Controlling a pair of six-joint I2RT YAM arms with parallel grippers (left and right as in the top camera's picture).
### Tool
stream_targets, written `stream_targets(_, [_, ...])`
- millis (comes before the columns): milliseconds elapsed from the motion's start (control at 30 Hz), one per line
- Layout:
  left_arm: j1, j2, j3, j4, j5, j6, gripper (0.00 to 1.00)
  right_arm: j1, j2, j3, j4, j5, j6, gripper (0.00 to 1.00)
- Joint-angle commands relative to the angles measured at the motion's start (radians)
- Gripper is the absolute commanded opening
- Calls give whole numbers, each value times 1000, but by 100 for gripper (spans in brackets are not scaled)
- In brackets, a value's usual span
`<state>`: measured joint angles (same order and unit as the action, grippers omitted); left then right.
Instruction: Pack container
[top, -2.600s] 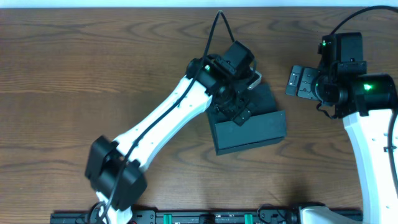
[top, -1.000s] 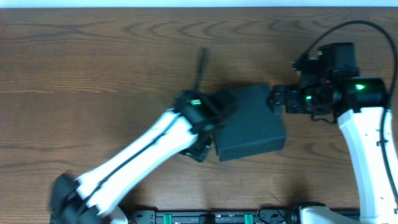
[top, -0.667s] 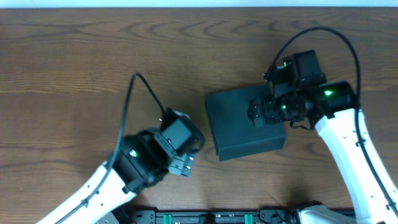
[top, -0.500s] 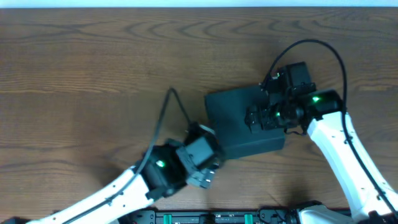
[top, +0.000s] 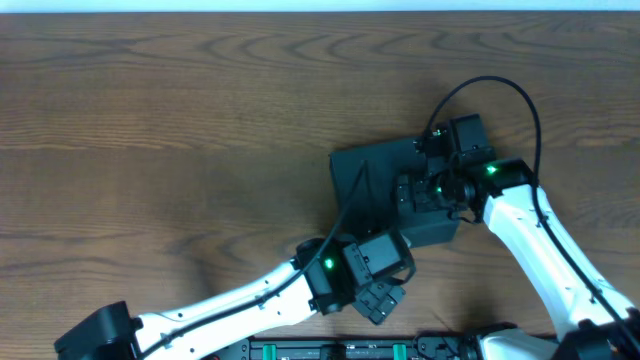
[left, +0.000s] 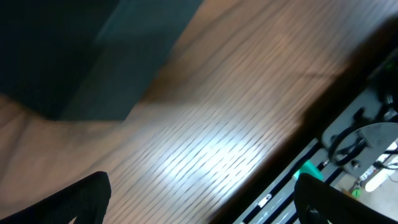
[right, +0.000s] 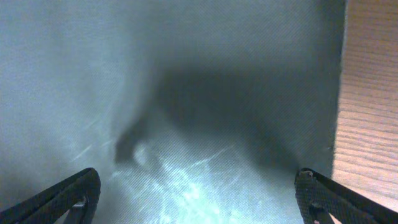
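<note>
Container (top: 372, 195) rests on the wooden table (top: 150, 120), dark teal, square, with its lid flat and shut. Right gripper (top: 412, 192) stands over the container's right half, inside its outline; contact with the lid cannot be confirmed. In the right wrist view the lid fills most of the frame, and both fingers (right: 68, 196) sit far apart at the lower corners with nothing between them. Left gripper (top: 382, 302) sits off the container, just beyond its near edge and apart from it. In the left wrist view its fingers (left: 84, 199) are likewise spread wide and empty. One container corner shows at upper left, with bare table beneath.
</note>
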<state>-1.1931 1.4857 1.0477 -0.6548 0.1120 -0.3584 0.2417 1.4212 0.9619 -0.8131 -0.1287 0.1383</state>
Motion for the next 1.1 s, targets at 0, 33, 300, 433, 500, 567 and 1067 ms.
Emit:
stream_targets(0, [-36,26,2,46,-19,-1,95,8,80,-11,11,58,55,99])
stream_targets(33, [-48,33,2,67,-18,-1,95,8,114,-11,21,71,76,99])
stream_targets(300, [-75,94,2,135,-35,16,95,8,247,-11,97,69,101,99])
stream_targets(433, [-75,122,2,175,-34,73,95,8,245,5,102,68,101,99])
stream_targets(500, [-75,131,2,196,-25,75,95,8,245,8,98,56,101,99])
stream_targets(567, [-74,134,2,195,-10,74,95,8,245,8,92,30,101,99])
stream_targets(1067, [10,190,-19,172,19,83,95,8,245,42,74,19,101,99])
